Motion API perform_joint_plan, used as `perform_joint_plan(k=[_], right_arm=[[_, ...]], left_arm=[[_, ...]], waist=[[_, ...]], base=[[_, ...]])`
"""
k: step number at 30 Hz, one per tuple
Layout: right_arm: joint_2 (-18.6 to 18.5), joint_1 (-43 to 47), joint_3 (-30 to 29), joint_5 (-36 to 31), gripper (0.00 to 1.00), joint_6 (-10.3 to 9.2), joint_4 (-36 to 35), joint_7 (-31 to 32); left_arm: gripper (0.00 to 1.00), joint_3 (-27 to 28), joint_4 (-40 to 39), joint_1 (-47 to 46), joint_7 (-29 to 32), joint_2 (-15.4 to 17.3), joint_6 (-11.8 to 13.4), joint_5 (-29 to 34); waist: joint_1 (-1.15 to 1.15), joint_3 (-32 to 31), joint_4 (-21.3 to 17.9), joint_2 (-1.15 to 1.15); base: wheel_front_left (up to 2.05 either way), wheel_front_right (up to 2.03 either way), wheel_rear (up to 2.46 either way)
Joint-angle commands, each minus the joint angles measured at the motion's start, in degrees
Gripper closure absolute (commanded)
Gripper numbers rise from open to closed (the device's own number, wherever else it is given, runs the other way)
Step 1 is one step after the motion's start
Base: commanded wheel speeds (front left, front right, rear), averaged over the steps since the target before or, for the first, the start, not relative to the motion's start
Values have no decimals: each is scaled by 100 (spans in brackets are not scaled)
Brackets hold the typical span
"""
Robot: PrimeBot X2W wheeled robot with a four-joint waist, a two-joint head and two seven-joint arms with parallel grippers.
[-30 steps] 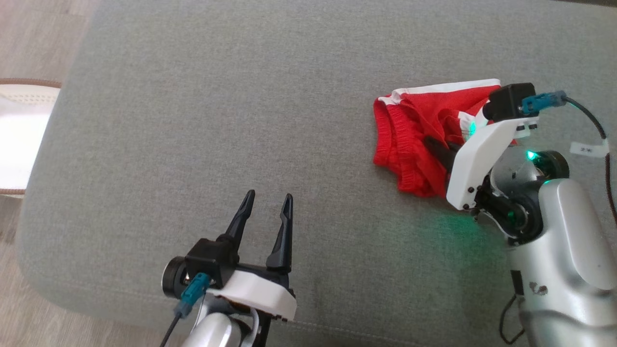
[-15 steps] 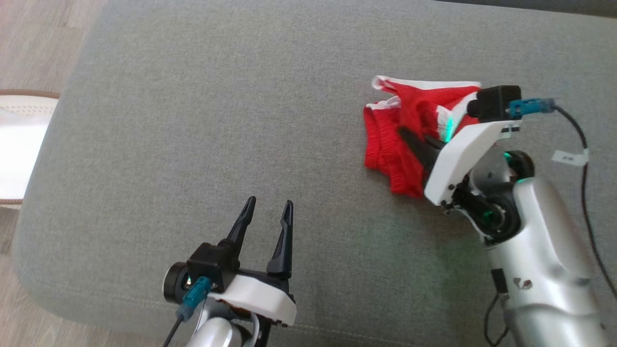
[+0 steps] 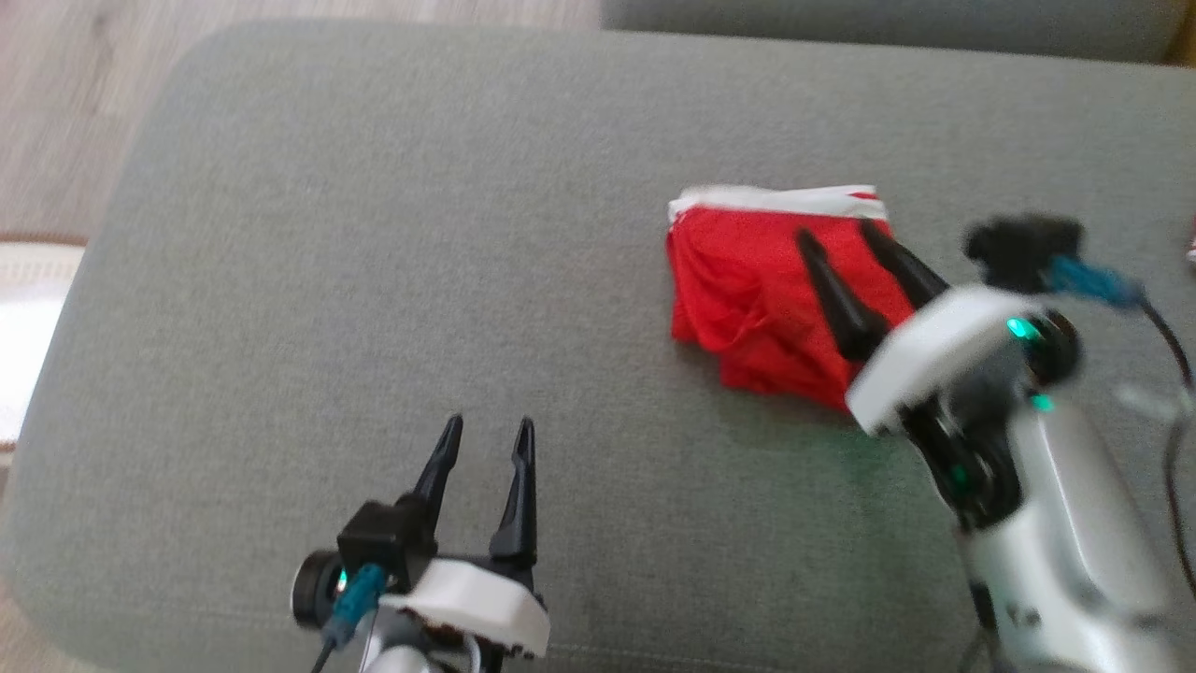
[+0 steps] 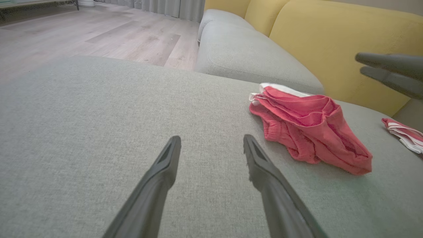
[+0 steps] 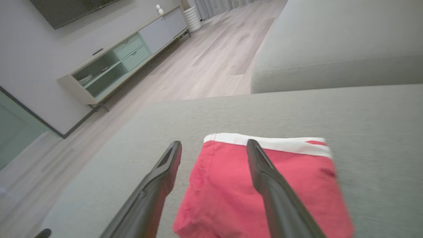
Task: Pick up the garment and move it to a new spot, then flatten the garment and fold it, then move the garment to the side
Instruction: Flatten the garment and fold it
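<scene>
Right of centre in the head view, on a grey sofa seat (image 3: 374,234): red garment (image 3: 747,290) with a white band along its upper edge, folded into a rough block, lower edge wavy and loose. Right claw (image 3: 835,230) spread open and empty, both dark fingers drawn across the right half of the cloth, tips near the white band. Clear of the cloth, judging by the left wrist view, with those fingers at the upper right of that frame and the garment lower down, apart from them. Left claw (image 3: 489,422) at the lower left of the head view, also open and empty, over bare seat, well apart from the garment. Second red-and-white cloth (image 4: 403,132) at the right edge of the left wrist view.

Possible trouble from here:
- Pinching only the top layer and pulling the fold open, given the loose, rippled lower edge.
- Dragging rather than lifting, and smearing the block across the seat.
- Snagging a fingertip in a crease on the way down.

Blurred head view, so exact clearance hard to judge.
</scene>
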Motion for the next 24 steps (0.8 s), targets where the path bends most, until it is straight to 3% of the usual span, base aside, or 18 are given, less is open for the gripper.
perform_joint_plan(k=[1, 7, 14, 23, 24], right_arm=[[8, 180, -43, -264, 0, 39, -341, -202], [-73, 1262, -655, -1147, 0, 39, -766, -923], [9, 2153, -1234, -1646, 0, 39, -789, -1732], [77, 2155, -1226, -1876, 0, 39, -664, -2065], [81, 2052, -1166, -1880, 4, 39, -640, -2043]], left_arm=[[0, 227, -140, 5, -70, -37, -7, 85], [0, 428, -144, 319, -70, 8, -43, 178], [0, 594, -173, 618, -70, 33, -98, 262], [0, 698, -238, 774, -70, 18, -167, 345], [0, 704, -250, 764, -70, 15, -180, 354]], waist=[[0, -162, -124, 0], [0, -505, -307, 0], [0, -785, -407, 0], [0, -806, -431, 0], [0, -773, -423, 0]], base=[[0, 0, 0], [0, 0, 0], [0, 0, 0], [0, 0, 0], [0, 0, 0]])
